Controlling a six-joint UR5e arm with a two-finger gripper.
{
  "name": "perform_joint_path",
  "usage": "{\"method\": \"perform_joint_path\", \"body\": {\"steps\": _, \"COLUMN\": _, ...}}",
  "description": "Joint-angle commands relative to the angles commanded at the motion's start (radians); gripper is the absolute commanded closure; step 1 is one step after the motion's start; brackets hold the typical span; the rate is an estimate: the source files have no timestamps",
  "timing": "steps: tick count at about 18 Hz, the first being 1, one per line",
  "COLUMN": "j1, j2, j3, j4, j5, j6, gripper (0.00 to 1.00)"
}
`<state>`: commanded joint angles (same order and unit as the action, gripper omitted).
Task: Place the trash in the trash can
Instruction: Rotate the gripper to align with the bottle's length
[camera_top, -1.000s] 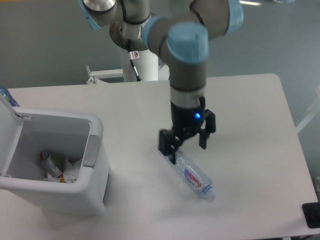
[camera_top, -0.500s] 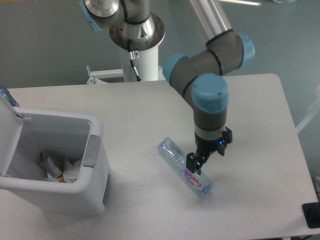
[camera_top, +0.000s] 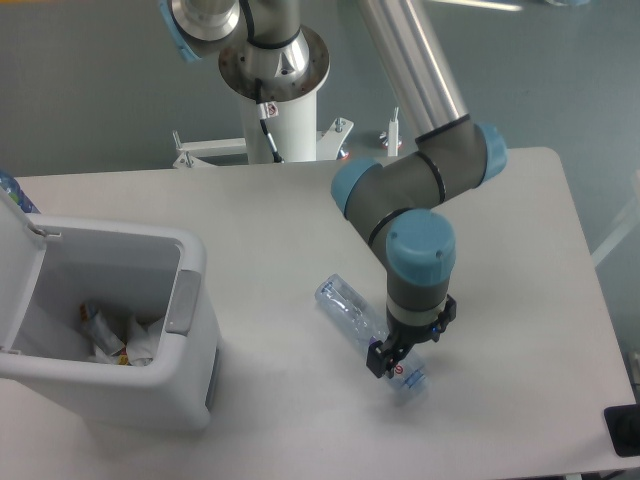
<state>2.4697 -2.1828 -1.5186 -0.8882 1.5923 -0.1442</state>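
Observation:
A clear plastic bottle (camera_top: 346, 304) lies diagonally on the white table, its cap end toward the front right. My gripper (camera_top: 408, 342) is lowered over the bottle's labelled half, one dark finger (camera_top: 377, 360) on the near-left side and the other on the far-right side. The fingers look spread, so I read the gripper as open around the bottle. The label is mostly hidden under the wrist. The white trash can (camera_top: 190, 300) stands at the left with its lid up. Crumpled white paper trash (camera_top: 112, 335) lies at its bottom.
The arm's white pedestal (camera_top: 280, 120) stands at the table's back edge. A black object (camera_top: 622, 430) sits at the front right corner. A blue-capped item (camera_top: 14, 192) shows at the far left behind the bin's lid (camera_top: 14, 262).
The gripper moved from the bottle's upper-left base end to its labelled half near the cap and dropped lower over it. The bottle has stayed in place.

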Motion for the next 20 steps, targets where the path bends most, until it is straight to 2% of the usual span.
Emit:
{"method": "perform_joint_path", "body": {"steps": 12, "j1": -0.009, "j2": -0.035, "j3": -0.002, "j4": 0.008, "j5": 0.029, "j6": 0.000, "gripper": 0.00}}
{"method": "perform_joint_path", "body": {"steps": 14, "j1": -0.009, "j2": -0.035, "j3": -0.005, "j4": 0.006, "j5": 0.034, "j6": 0.000, "gripper": 0.04}}
{"method": "perform_joint_path", "body": {"steps": 17, "j1": -0.015, "j2": -0.034, "j3": -0.005, "j4": 0.005, "j5": 0.048, "j6": 0.000, "gripper": 0.14}}
{"method": "perform_joint_path", "body": {"steps": 20, "j1": -0.017, "j2": -0.032, "j3": -0.006, "j4": 0.002, "j5": 0.049, "j6": 0.002, "gripper": 0.15}}
